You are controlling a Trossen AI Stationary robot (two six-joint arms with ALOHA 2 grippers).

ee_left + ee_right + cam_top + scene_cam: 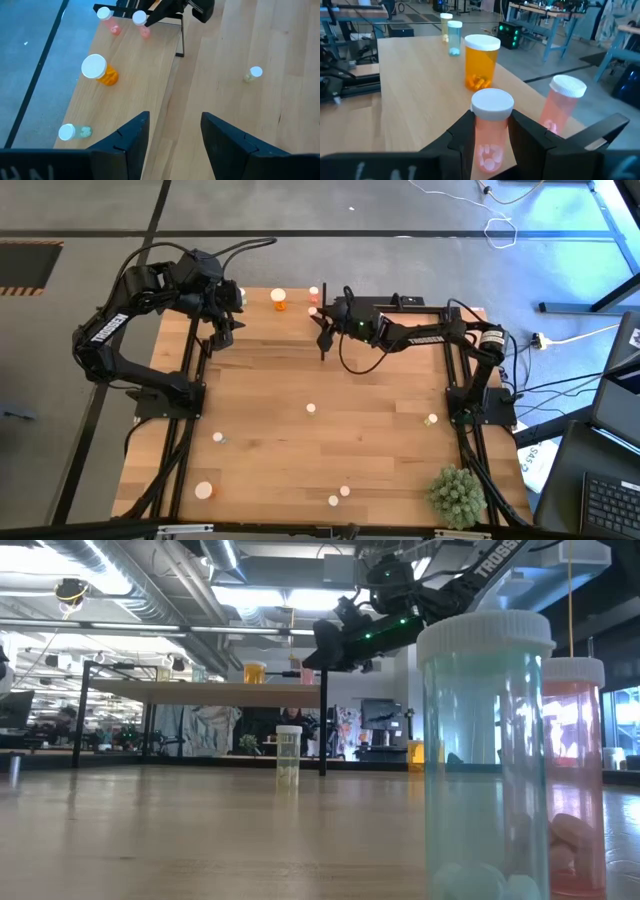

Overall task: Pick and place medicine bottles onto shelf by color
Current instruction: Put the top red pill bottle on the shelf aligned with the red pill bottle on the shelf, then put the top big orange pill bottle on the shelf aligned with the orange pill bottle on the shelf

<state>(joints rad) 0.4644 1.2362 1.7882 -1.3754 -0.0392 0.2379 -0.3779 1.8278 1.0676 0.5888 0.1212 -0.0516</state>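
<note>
Pink bottle [491,131] with white cap sat clamped between right gripper [490,137] fingers, over shelf [415,75]. Second pink bottle [563,107] stood just beside those jaws; orange bottle [481,62] stood beyond them, pale green bottle [454,38] farther off. Left gripper [172,132] hung above shelf edge, jaws apart, nothing between them; orange bottle ahead and to one side. Other bottles lay scattered across table [330,450], well apart from both jaws.

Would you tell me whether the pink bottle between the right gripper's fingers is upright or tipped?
Upright. In the right wrist view the pink bottle stands with its white cap on top, between the right gripper's fingers, on the shelf.
</note>
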